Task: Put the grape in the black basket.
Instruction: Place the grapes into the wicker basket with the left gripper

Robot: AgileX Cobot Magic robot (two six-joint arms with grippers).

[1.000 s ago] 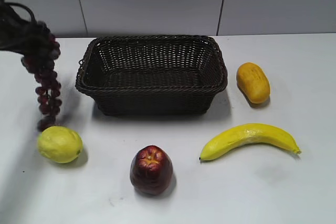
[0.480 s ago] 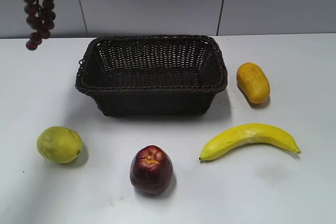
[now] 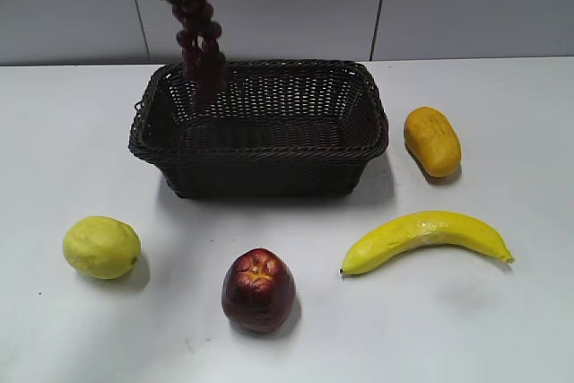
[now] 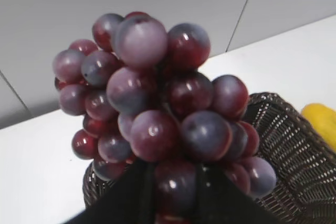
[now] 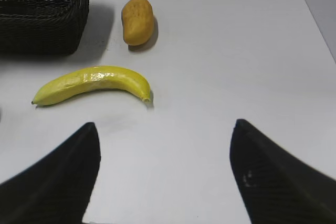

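1. Grape [image 3: 197, 24] bunch hangs in the air from the top of the exterior view, long axis vertical, lowest berries dangling over the left rear part of the black basket [image 3: 260, 154], at about rim level from this angle.
2. Left gripper [image 4: 173, 203]: dark fingers close in on the bunch's stem end at the bottom of the left wrist view, berries crowding the lens. Clamped on the grape, carrying its whole weight.
3. Right gripper [image 5: 163, 171]: jaws spread wide, nothing between them, parked high over bare table near the banana [image 5: 92, 88] and the orange fruit [image 5: 137, 20]. Well apart from the work.
4. Key relation: bunch lies straight below the left gripper, basket floor straight below the bunch. Judged: a plain descent, perhaps nudged toward basket centre, then release.
5. Risk, judged: the tail sits close to the left rim; swing could drape berries over the edge.
6. Lemon [image 3: 101, 247] and apple [image 3: 258, 290] lie in front of the basket, untouched.
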